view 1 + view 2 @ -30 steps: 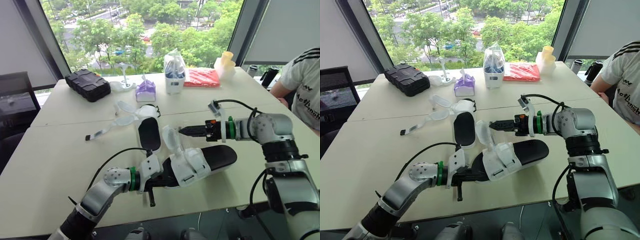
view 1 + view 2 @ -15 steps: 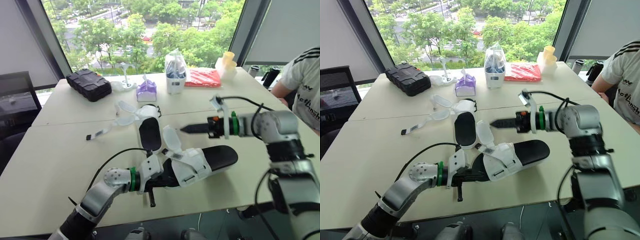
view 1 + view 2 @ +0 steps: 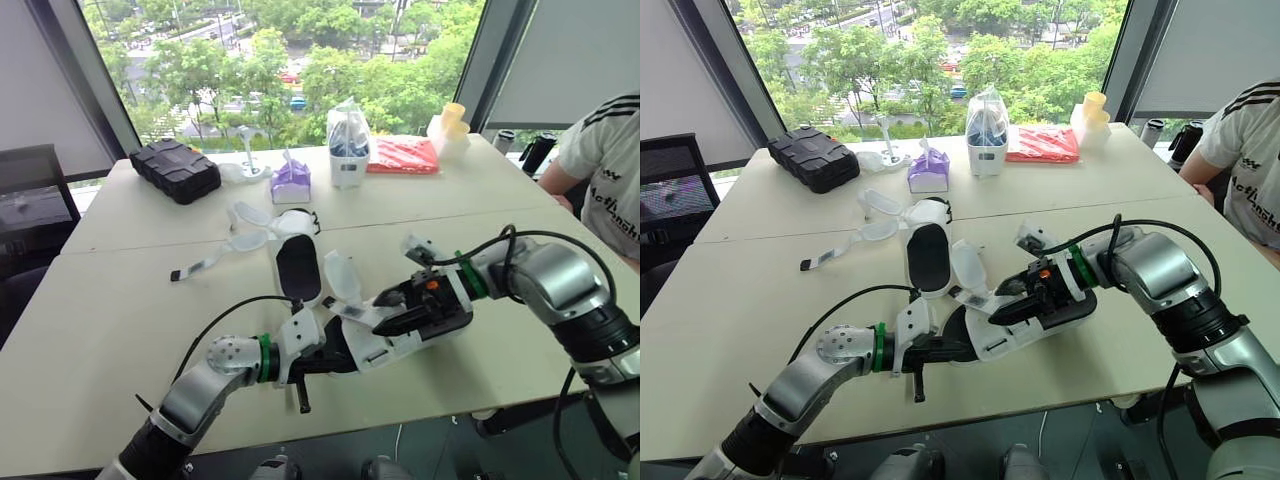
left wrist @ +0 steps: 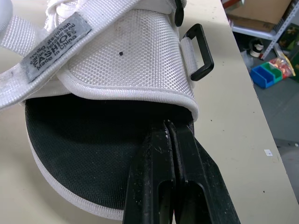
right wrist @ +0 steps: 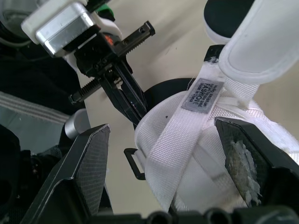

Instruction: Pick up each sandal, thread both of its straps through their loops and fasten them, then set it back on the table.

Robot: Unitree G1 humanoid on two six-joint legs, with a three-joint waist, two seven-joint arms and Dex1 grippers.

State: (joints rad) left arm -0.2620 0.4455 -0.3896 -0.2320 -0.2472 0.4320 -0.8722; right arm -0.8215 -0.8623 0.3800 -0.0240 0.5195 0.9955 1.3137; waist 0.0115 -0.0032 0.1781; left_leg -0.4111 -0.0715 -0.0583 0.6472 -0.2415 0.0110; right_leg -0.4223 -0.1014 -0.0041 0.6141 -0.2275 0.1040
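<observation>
Stereo pair on head: sits high, looks forward and down over the pale beige table (image 3: pixel 120 300) toward the large window (image 3: pixel 300 70), at middle range. Shares nearly the whole tabletop between both eyes, slightly offset sideways.

Left wrist: looks along the left gripper (image 4: pixel 167 123), very close on the white mesh sandal with black insole (image 4: pixel 117 56).

Right wrist: faces that sandal and left gripper from the opposite side, equally close.

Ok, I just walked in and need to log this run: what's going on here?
The robot is working on the nearer black-soled sandal with white straps. Its left claw is shut and empty, its tips on the sandal's black sole, while the right claw is open astride the white woven strap that carries a grey label. The second matching sandal lies farther back on the beige table, its straps loose and spread out.
</observation>
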